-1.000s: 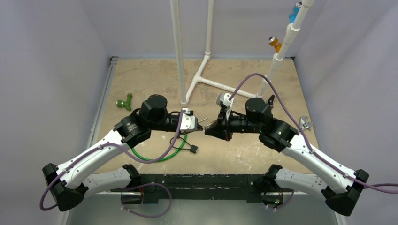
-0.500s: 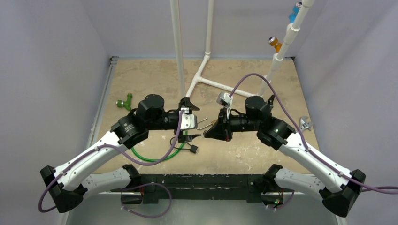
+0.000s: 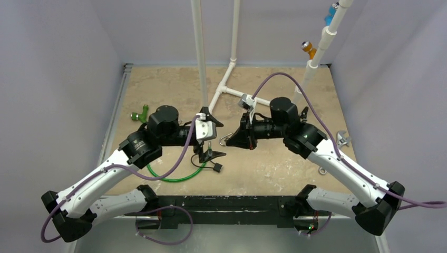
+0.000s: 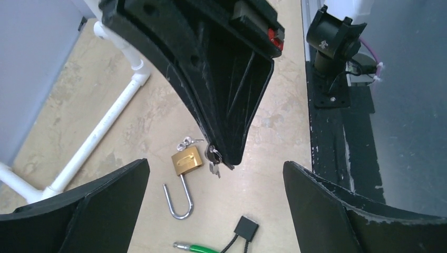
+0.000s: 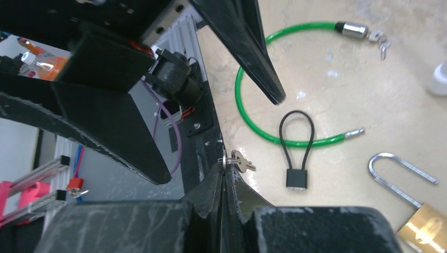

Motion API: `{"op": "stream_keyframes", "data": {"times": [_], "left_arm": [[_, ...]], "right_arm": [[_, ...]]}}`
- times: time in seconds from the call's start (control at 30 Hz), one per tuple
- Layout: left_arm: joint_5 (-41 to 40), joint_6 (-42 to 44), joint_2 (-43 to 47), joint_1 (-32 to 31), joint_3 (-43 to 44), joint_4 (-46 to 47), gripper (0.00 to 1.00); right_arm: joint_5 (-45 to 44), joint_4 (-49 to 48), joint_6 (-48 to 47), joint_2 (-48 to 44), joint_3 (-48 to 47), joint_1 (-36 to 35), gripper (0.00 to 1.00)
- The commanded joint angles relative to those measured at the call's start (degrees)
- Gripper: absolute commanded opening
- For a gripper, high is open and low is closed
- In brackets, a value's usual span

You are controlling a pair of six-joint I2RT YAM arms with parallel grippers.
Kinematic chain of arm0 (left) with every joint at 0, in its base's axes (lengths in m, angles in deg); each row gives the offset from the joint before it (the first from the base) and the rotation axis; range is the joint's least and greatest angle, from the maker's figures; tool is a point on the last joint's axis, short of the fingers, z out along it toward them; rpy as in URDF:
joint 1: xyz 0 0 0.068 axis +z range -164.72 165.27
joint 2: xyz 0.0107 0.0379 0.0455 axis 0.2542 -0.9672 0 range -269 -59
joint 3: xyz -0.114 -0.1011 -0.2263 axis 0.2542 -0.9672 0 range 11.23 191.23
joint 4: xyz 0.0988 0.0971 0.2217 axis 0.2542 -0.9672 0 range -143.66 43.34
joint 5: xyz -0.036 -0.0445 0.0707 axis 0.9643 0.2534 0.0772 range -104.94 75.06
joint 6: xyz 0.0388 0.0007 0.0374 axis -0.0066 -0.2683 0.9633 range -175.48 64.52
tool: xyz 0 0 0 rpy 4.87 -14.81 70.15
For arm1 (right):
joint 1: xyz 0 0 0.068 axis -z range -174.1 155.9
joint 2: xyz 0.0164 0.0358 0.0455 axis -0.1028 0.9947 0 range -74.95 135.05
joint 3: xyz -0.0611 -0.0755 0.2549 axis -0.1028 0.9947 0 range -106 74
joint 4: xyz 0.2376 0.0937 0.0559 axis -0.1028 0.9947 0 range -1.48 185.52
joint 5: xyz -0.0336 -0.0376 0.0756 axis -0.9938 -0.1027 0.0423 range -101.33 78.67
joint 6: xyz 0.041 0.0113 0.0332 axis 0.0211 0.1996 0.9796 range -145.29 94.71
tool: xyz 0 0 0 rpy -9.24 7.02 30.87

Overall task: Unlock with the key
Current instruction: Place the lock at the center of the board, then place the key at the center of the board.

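Observation:
A brass padlock lies flat on the table with its steel shackle swung open. It also shows at the lower right of the right wrist view as the padlock. A small bunch of keys lies at the end of its body. My right gripper is shut on a key ring, and a silver key hangs from it well above the table. My left gripper is wide open and holds nothing. Its fingers stand either side of the right gripper's tip.
A small black cable lock and a green cable lock lie near the padlock. White PVC pipes stand at the back. A green fitting lies far left, and a metal tool at the right edge.
My left gripper has opened and let go of the key ring. The left arm has barely moved. The right gripper has barely moved, still shut on the key.

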Motion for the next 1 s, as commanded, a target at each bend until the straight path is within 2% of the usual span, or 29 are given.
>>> {"op": "stream_keyframes", "data": {"times": [0.0,0.17,0.5,0.77,0.97], "left_arm": [[3.21,-11.11,-0.79,1.84,1.06,3.09,1.0],[9.2,-15.93,-1.2,5.07,2.24,3.41,0.99],[21.32,-17.78,-1.53,7.46,2.54,4.37,1.0],[22.02,-18.81,-1.74,8.48,2.96,5.27,1.0],[17.5,-16.41,-1.66,8.56,3.18,3.73,1.0]], "right_arm": [[-2.2,1.08,-8.02,-1.52,-3.89,-0.65,0.0],[-10.05,2.6,-18.6,-4.3,-3.87,-2.74,0.0],[-13.33,-3.12,-28.55,-10.43,-0.46,-7.2,0.0],[-16.73,-4.81,-33.08,-11.03,-0.5,-12.53,0.0],[-20.67,-2.95,-29.63,-7.47,-2.14,-13.32,0.0]]}}
